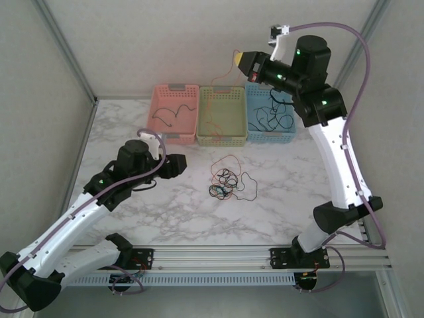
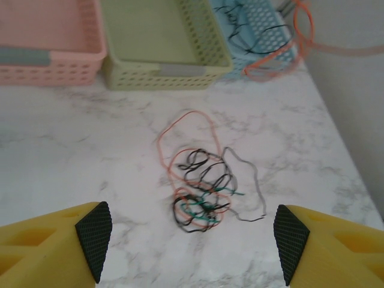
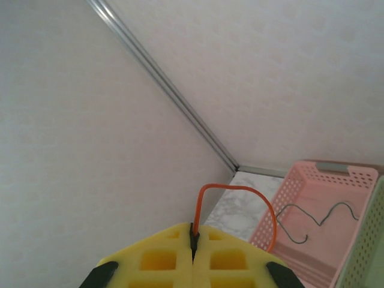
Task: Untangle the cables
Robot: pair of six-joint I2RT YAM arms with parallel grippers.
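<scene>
On the white marbled tabletop (image 1: 265,212), near its middle: a tangle of thin black, red-orange and green cables (image 1: 225,182) (image 2: 201,192), lying loose in overlapping loops, touched by neither gripper. Hovering just to the left of it and tilted down toward it: the left gripper (image 1: 180,163) (image 2: 192,240), yellow fingers with black pads (image 2: 95,237) spread wide, holding nothing. Raised high above the back of the table, over the baskets: the right gripper (image 1: 240,59) (image 3: 193,240), jaws pressed together on a thin red-orange cable (image 3: 240,189), arching out of the pinch and curving down beneath. Along the rear edge, side by side: a pink perforated plastic basket (image 1: 173,138) with one dark green wire (image 1: 165,116) inside, a pale green perforated basket (image 1: 222,139), a blue perforated basket (image 1: 271,137) with several black wires (image 1: 271,118) heaped inside.
</scene>
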